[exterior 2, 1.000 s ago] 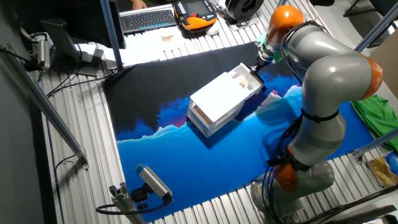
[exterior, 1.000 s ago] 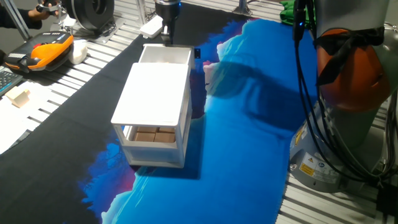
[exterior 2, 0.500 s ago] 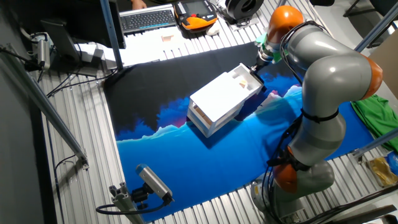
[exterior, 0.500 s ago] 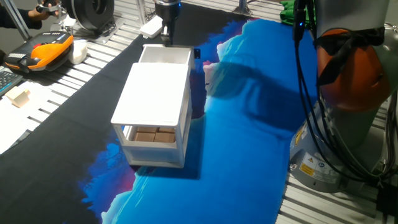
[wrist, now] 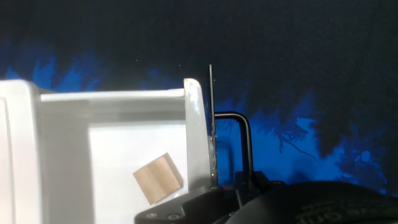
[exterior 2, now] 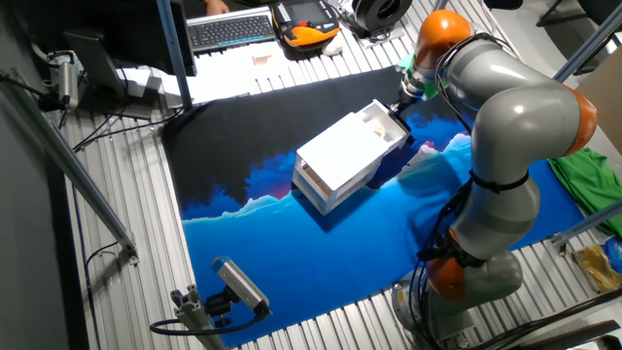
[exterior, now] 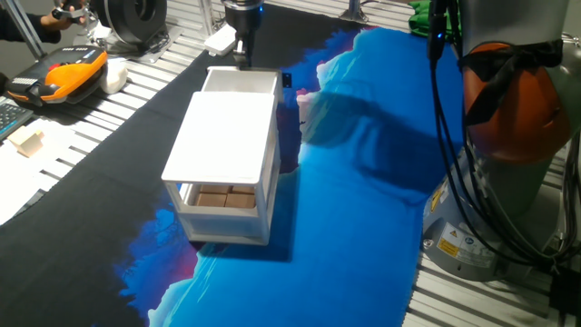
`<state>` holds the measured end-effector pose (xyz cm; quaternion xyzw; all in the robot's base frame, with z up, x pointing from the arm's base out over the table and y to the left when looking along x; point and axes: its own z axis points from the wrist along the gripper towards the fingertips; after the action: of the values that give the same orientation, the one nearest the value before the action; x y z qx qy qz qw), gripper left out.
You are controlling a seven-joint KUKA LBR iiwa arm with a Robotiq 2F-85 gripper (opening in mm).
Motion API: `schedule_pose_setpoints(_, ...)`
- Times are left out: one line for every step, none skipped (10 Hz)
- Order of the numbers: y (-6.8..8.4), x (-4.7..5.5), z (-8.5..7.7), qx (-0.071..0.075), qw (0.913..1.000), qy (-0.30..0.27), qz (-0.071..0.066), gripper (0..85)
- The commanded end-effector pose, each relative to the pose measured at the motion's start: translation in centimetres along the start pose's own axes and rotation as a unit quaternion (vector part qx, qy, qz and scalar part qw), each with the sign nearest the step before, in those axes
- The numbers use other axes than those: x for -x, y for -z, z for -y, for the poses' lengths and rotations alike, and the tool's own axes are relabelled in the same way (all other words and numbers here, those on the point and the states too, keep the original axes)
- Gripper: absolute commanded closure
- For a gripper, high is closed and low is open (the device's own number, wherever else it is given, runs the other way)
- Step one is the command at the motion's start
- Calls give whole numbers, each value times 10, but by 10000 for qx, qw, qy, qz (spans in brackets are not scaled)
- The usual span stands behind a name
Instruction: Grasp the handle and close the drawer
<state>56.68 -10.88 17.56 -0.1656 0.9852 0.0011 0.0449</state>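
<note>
The small white two-tier cabinet (exterior: 227, 136) stands on the dark cloth. Its upper drawer (exterior: 240, 81) sticks out at the far end, partly open; it also shows in the other fixed view (exterior 2: 381, 121). In the hand view the drawer (wrist: 124, 149) holds one tan wooden block (wrist: 158, 178), and a black U-shaped handle (wrist: 241, 134) stands on its front wall. My gripper (exterior: 242, 54) hangs right at that front end. In the hand view the handle's thin dark plate (wrist: 210, 106) stands between the drawer front and the handle loop.
Tan blocks (exterior: 222, 197) fill the cabinet's lower tier. A crumpled blue cloth (exterior: 363, 182) covers the table's right side. An orange pendant (exterior: 68, 77), white objects (exterior: 221, 38) and a keyboard (exterior 2: 231, 29) lie around the far edges. The arm's base (exterior: 508, 109) stands at the right.
The arm's upper part has shifted very slightly in the other fixed view. The drawer sticks out slightly less than before.
</note>
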Motion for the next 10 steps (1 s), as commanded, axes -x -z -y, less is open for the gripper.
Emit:
schedule_pose_setpoints(0, 0, -1, -1, 10000, -1, 1, 850)
schedule_pose_setpoints(0, 1, -2, -1, 10000, -1, -6, 850)
schedule_pose_setpoints(0, 1, -3, -1, 10000, -9, -6, 850)
schedule_pose_setpoints(1, 1, -3, -1, 10000, -9, -6, 850)
schedule_pose_setpoints(1, 1, -3, -1, 10000, -1, -6, 850)
schedule_pose_setpoints(2, 1, -4, 0, 10000, 7, -6, 850)
schedule_pose_setpoints(2, 2, -6, 8, 10000, 7, -4, 850)
schedule_pose_setpoints(2, 2, -9, 0, 10000, 6, 1, 850)
schedule_pose_setpoints(2, 2, -11, -8, 10000, -1, -1, 850)
schedule_pose_setpoints(2, 3, -14, -17, 10000, -16, -3, 850)
